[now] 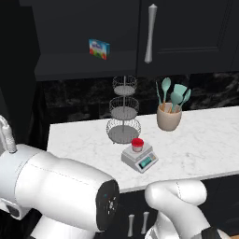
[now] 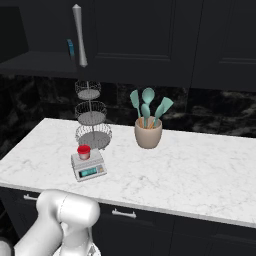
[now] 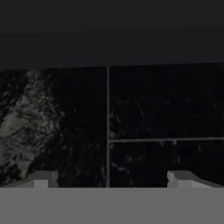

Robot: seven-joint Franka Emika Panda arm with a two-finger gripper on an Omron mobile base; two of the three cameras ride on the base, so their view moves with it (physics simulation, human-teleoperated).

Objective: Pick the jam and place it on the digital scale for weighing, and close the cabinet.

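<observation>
Counter (image 1: 205,140): white marble, under black wall cabinet (image 1: 186,32); dark stone backsplash behind
Cabinet: left door swung open, blue box (image 1: 99,48) on its shelf; right door shut, silver handle (image 1: 150,33)
Rack (image 1: 124,112): three-tier wire stand, at the back
Scale (image 1: 139,157): just in front of the rack
Jam (image 1: 137,145): upright on the scale
Crock (image 1: 168,117): right of the rack, teal utensils inside
Gripper (image 3: 113,179): jaws spread wide, holding nothing; faced dark tiled wall

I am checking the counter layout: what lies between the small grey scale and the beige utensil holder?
Only bare white marble counter lies between the light-grey digital scale and the beige holder of teal utensils, seen in the right base view.
</observation>
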